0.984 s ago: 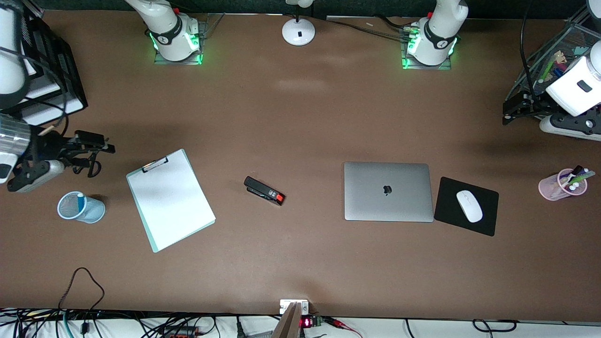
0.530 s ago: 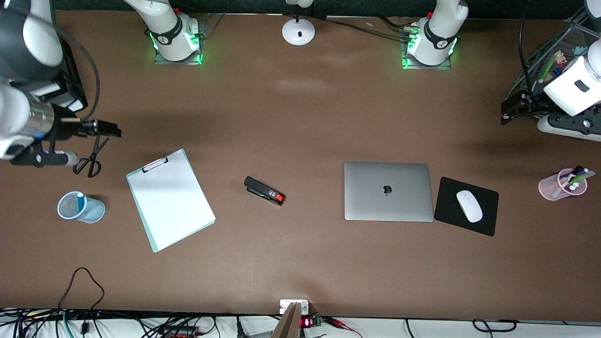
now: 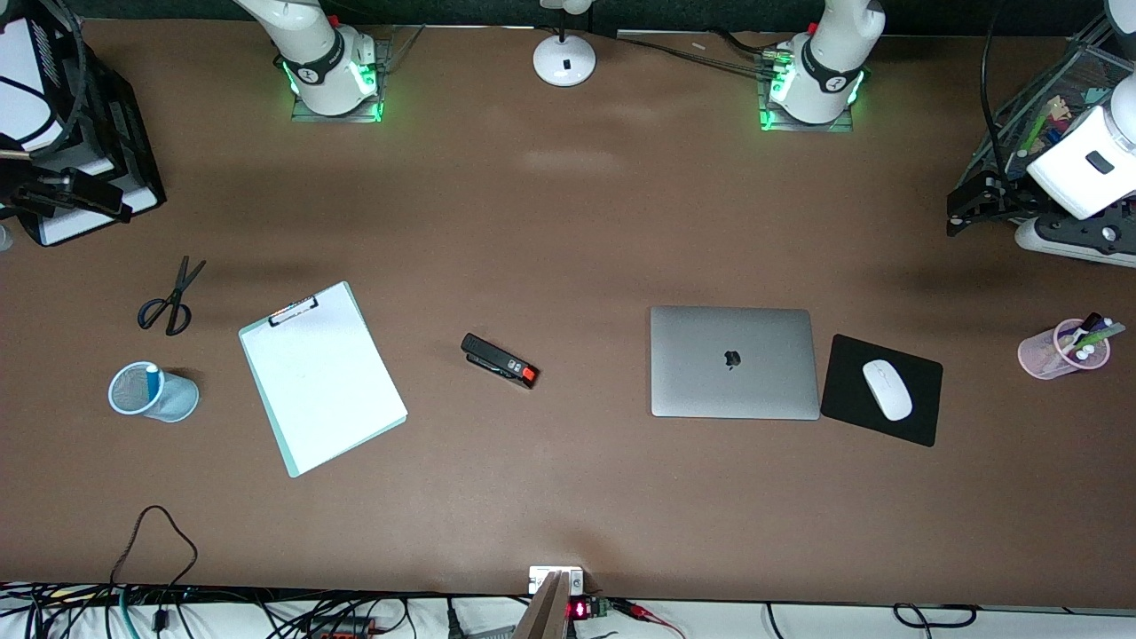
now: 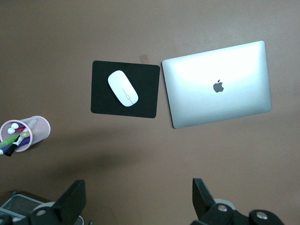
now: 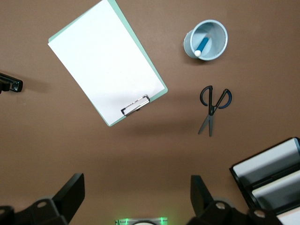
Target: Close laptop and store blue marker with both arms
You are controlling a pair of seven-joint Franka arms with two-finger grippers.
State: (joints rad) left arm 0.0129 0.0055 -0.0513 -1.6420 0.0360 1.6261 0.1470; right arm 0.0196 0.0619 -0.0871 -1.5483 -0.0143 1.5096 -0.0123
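Brown desk (image 3: 568,222) fills the front view, where the laptop (image 3: 734,362) is seen lying shut, beside a mouse pad (image 3: 923,417) carrying a white mouse (image 3: 887,390). The blue marker (image 3: 153,382) is seen standing in a pale blue cup (image 3: 173,401) near the right arm's end, with scissors (image 3: 169,297), a clipboard (image 3: 321,378) and a stapler (image 3: 500,360) close by. The right end effector (image 3: 53,191) is held over a black tray (image 3: 133,169); the left end effector (image 3: 972,200) is raised at the other end.

From the left wrist, the left end effector (image 4: 138,206) is shown spread apart and empty well to the right of the closed laptop (image 4: 218,84), with a pink cup (image 4: 35,133) of pens nearby.

From the right wrist, the right end effector (image 5: 136,204) is likewise shown apart and empty, and the blue marker (image 5: 202,46) is seen inside the pale blue cup (image 5: 218,49).

Both goals are judged met; a careless sweep low over the desk could tip the light cup and spill the marker.
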